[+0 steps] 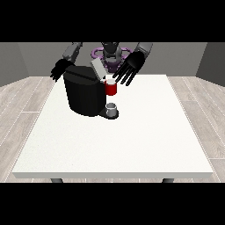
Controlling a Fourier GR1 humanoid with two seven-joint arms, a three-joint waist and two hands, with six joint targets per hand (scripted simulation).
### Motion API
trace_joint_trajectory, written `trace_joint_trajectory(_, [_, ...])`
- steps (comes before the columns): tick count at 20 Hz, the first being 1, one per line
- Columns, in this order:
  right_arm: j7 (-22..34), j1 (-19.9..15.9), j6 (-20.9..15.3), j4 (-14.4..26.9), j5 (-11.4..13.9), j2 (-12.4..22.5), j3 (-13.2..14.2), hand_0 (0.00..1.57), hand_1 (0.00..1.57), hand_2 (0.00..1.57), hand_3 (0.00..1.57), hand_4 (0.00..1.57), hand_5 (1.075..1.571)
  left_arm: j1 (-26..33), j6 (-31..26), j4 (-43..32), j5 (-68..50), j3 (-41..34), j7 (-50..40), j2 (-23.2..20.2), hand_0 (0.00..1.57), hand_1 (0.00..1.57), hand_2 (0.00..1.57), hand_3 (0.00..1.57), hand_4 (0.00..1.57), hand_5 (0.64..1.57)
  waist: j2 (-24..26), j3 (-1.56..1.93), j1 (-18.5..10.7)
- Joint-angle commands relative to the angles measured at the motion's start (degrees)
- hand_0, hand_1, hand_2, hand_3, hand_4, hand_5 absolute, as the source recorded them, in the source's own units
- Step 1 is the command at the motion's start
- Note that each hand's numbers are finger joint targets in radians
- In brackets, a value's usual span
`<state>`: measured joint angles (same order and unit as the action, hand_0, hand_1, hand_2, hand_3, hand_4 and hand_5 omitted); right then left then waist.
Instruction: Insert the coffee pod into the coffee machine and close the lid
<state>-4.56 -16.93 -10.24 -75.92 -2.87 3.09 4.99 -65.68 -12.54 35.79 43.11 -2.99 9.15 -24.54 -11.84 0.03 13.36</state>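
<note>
The small grey cup stands on the black coffee machine's (85,94) base – probably light, rigid and smooth, best pinched at its sides – while the hand at the view's right (130,67) hovers with spread fingers.

The white table (132,145) carries a black coffee machine (83,94), seemingly near its far edge.

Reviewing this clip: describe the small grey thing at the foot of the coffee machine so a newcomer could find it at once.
Start at the large white table and find the bulky black coffee machine at its far left. At the machine's front base, on the dark platform, stands a small grey cup-shaped thing. It sits directly below a red thing at the machine, and unlike that one it is pale grey and lower down.
</note>
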Motion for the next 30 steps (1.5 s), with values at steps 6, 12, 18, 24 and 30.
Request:
trace_joint_trajectory(6, [0.95,6.09,0.09,1.60,-0.69,0.21,0.96,0.00,0.00,0.00,0.00,0.38,1.571,7.17,-0.42,2.07,-2.90,-1.57,-0.51,4.98,0.00,0.00,0.00,0.00,0.00,1.571,9.40,-0.02,-4.20])
trace_joint_trajectory(12, [-2.25,9.08,-0.96,4.08,-1.86,-0.89,3.17,0.00,0.00,0.00,0.00,0.43,1.571,11.84,0.47,3.28,-16.51,-12.23,2.27,12.71,0.00,0.00,0.00,0.00,0.25,1.571,13.14,-0.09,-9.76])
trace_joint_trajectory(18, [-1.38,16.54,2.75,3.13,-2.88,2.70,4.31,0.00,0.00,0.00,0.00,0.45,1.571,23.56,0.49,3.72,-21.72,-14.72,2.55,19.17,0.00,0.00,0.00,0.00,0.00,1.571,25.03,-0.04,-12.88])
trace_joint_trajectory(24, [2.03,14.17,5.04,-2.76,-0.83,5.97,1.41,0.00,0.00,0.00,0.00,0.39,1.571,30.78,-2.07,5.18,-26.92,-18.13,6.03,18.08,0.00,0.00,0.00,0.00,0.21,1.571,25.42,-0.08,-13.54])
trace_joint_trajectory(30, [3.82,14.37,9.16,-7.56,-1.51,5.64,-2.24,0.00,0.00,0.00,0.00,0.00,1.571,34.52,-2.02,7.33,-29.96,-18.31,1.45,21.71,0.00,0.00,0.00,0.00,0.00,1.571,29.42,-0.03,-14.96])
